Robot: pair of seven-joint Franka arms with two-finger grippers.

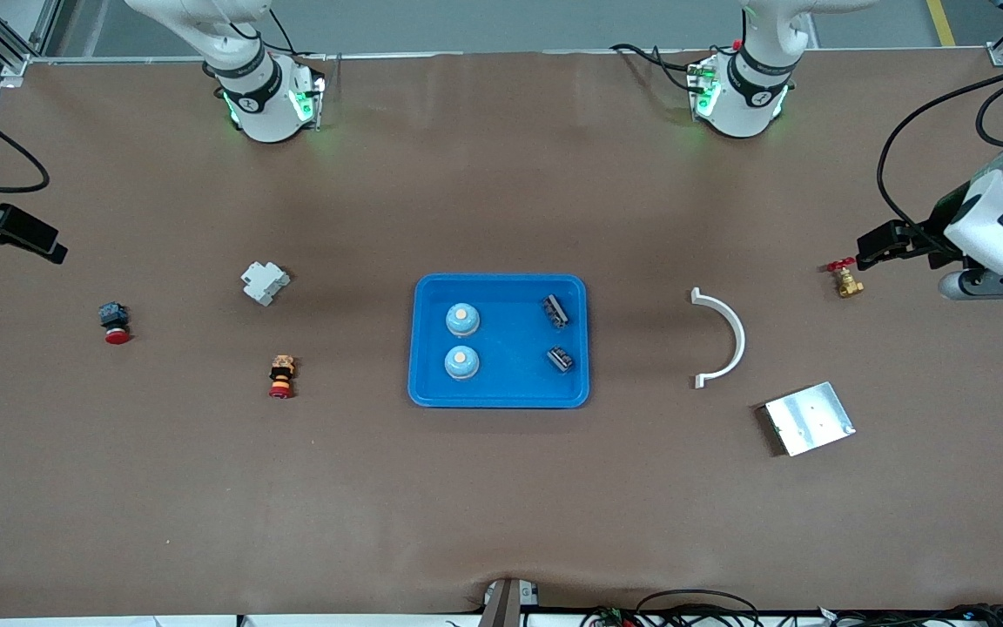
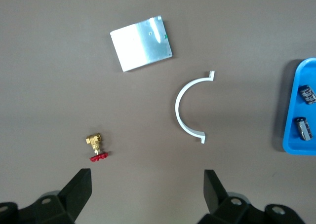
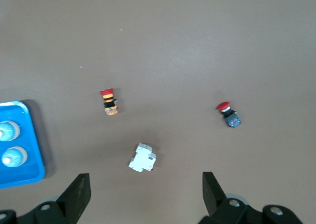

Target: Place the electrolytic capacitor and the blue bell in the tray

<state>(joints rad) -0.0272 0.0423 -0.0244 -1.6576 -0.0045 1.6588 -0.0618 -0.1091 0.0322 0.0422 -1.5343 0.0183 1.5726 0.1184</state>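
The bright-blue tray [image 1: 510, 387] lies mid-table. In it stand two blue bells [image 1: 462, 320] [image 1: 461, 362] toward the right arm's end, and two dark electrolytic capacitors [image 1: 555, 311] [image 1: 561, 359] lie toward the left arm's end. The left wrist view shows the tray's edge [image 2: 296, 145] with both capacitors [image 2: 308, 94] [image 2: 304, 128]. The right wrist view catches the tray [image 3: 34, 155] and both bells [image 3: 9, 131] [image 3: 14, 156]. My left gripper [image 1: 869, 251] [image 2: 147, 194] hangs open and empty over the table's left-arm end. My right gripper [image 1: 47, 246] [image 3: 146, 194] hangs open and empty over the right-arm end.
A white half-ring clamp [image 1: 723, 335], a silver metal plate [image 1: 809, 418] and a brass valve with a red handle [image 1: 845, 279] lie toward the left arm's end. A white breaker [image 1: 265, 282], a red push button [image 1: 115, 322] and an orange-and-red button [image 1: 281, 376] lie toward the right arm's end.
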